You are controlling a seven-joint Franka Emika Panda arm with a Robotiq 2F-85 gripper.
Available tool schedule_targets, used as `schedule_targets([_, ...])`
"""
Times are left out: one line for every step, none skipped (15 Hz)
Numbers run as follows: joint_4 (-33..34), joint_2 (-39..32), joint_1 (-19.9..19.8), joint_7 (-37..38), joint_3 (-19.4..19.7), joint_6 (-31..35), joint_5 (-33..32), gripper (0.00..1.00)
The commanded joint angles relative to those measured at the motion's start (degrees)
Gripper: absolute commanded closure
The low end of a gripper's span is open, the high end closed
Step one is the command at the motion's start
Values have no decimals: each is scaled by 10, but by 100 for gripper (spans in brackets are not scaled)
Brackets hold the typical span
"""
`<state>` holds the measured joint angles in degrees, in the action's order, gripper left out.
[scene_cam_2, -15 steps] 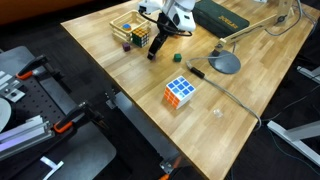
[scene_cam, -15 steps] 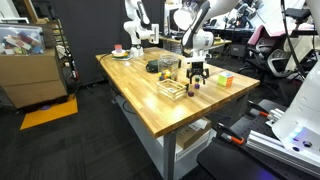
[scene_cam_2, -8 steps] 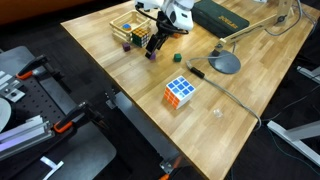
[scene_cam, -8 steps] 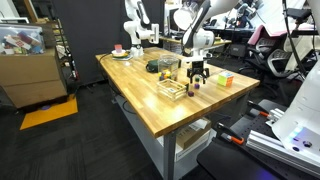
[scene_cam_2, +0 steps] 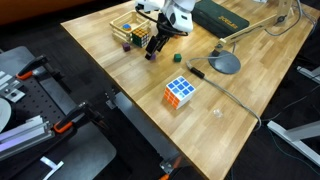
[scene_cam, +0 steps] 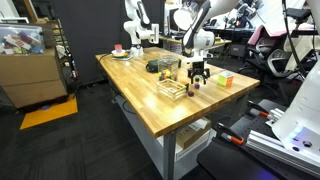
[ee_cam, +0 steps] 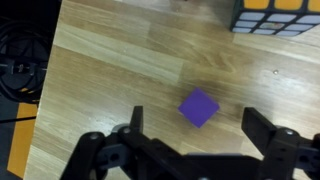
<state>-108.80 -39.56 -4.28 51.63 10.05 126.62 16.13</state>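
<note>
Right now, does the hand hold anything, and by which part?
Nothing is held: the open hand hovers over the small purple cube on the wooden table.

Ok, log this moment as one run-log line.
gripper: open, empty, over purple block | block: on wooden table, untouched | nearby: Rubik's cube

Exterior views distant, sharing the table (scene_cam: 140,95), wrist view close, downward

We see bright light from above, a shiny patch on the wooden table (scene_cam: 150,100), soft little shadows, and a blurry gripper (ee_cam: 192,116) close up in the wrist view.
</note>
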Motion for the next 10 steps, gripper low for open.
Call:
schedule_targets([5, 2, 3, 55, 7, -10, 11, 0])
schedule_targets([2, 5, 5, 75, 7, -4, 12, 0])
schedule_targets([1, 7, 5, 88, 5, -3, 12, 0])
schedule_targets([-1, 8, 5, 102, 2, -1, 15, 0])
schedule_targets([-4, 11, 8, 120, 1, -3, 16, 0])
schedule_targets([-12, 14, 14, 150, 4, 10, 19, 0])
schedule_targets([-15, 15, 15, 172, 3, 11, 23, 0])
schedule_targets([-19, 17, 15, 190, 2, 12, 25, 0])
schedule_targets([-26, 22, 14, 204, 0, 18, 30, 0])
schedule_targets([-31, 25, 12, 215, -2, 24, 37, 0])
